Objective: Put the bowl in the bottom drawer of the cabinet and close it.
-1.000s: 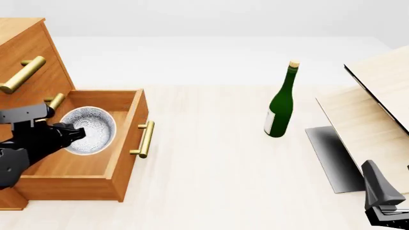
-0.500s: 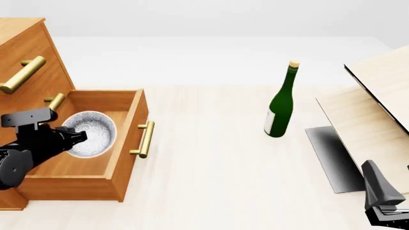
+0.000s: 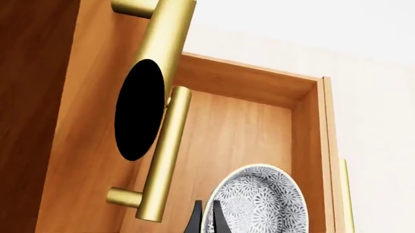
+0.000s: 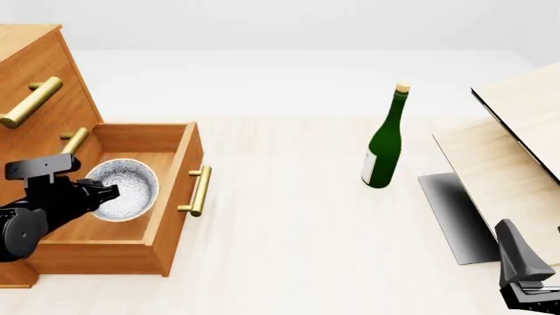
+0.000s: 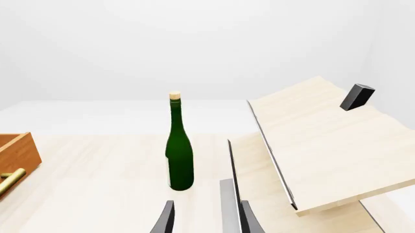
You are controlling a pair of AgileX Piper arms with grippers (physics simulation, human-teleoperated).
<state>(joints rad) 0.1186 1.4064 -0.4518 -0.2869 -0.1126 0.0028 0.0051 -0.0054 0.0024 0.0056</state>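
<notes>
- Bowl (image 4: 124,190) sat inside the open bottom drawer (image 4: 170,197) of the cabinet (image 4: 35,72), mouth facing up; being round, it had no long axis to note.
- Drawer was pulled out toward the table's middle, long axis running along cabinet face, parallel to its brass handle (image 4: 200,190).
- Left gripper (image 4: 98,190) was at the bowl's cabinet-side rim. In the left wrist view its two dark fingertips (image 3: 196,219) stood nearly together right beside the rim (image 3: 211,213); whether they pinched the rim was unclear, tips being cut off at the frame edge.
- Left wrist view also showed an upper drawer's handle (image 3: 163,155) close to the camera, above the bowl.
- Right gripper (image 5: 204,218) hung low at the table's near right, fingers apart, holding nothing.
- Green bottle (image 4: 385,141) stood upright mid-table, well apart from the drawer.
- Pale wood panel (image 4: 516,131) lay tilted at far right.
</notes>
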